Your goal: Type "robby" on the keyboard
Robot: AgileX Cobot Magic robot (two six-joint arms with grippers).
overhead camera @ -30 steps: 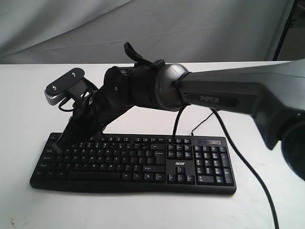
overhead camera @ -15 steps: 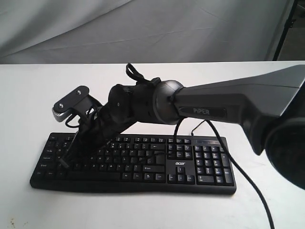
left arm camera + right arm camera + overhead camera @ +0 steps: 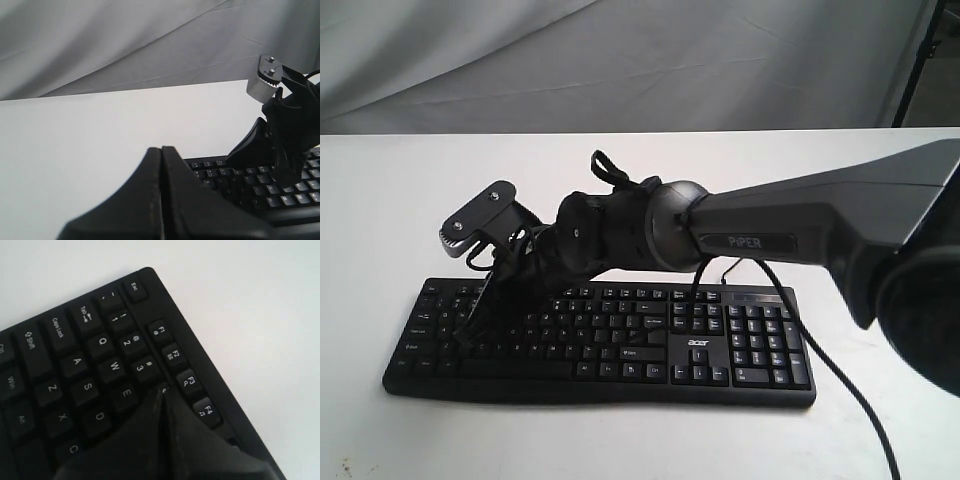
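Observation:
The black keyboard [image 3: 740, 350] lies on the white table, its "acer" logo beside the number pad. My right arm reaches across it to the left half. The right gripper [image 3: 480, 322] is shut and tilted down, holding nothing. In the right wrist view the right gripper [image 3: 161, 391] has its tip over the keyboard [image 3: 75, 360] just past the E and 3 keys; the key below is hidden, and contact cannot be told. My left gripper [image 3: 161, 150] is shut and empty, off the keyboard's [image 3: 220, 175] left end, and does not show in the exterior view.
A thin black cable [image 3: 840, 360] runs from the keyboard's back edge back behind the right arm. The white table [image 3: 400, 190] ends at a grey cloth backdrop [image 3: 620, 60]. The right arm's wrist camera [image 3: 475, 222] sticks out above the keyboard's left end.
My right gripper has come down and a little to the right over the keyboard's left half, its tip now close to the letter keys. The keyboard has not moved.

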